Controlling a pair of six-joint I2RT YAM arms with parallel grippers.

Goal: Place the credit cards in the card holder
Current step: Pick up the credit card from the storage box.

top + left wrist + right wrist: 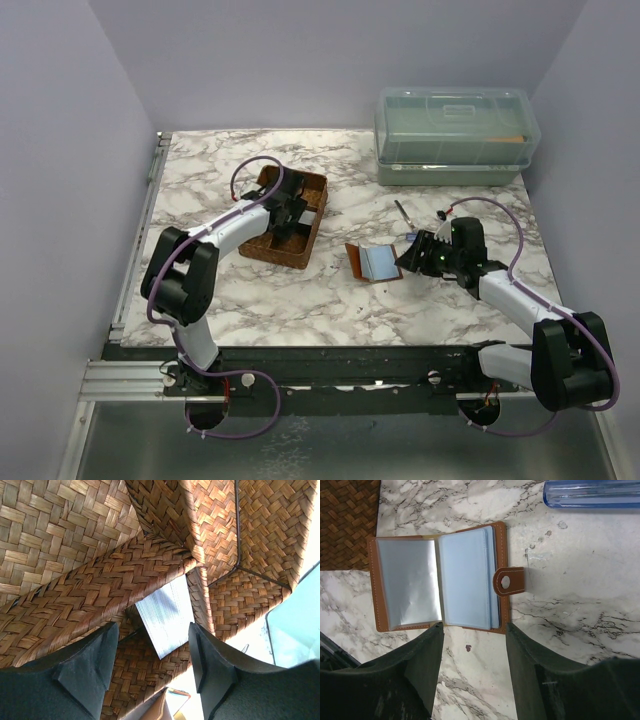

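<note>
Card (165, 614), pale and striped, leans on a woven wall inside the basket (55, 535), mid-frame in the left wrist view. It looks thin, light, stiff and slippery, so I would pinch it across its two long edges, where the left gripper (151, 630) stands spread, one finger at each side, not touching. Right wrist view alone shows the clear pockets of the holder (440, 577), open on the table (570, 630), with the right gripper (474, 630) spread and empty at its lower edge; the top view shows basket and holder well apart, and also the card.
</note>
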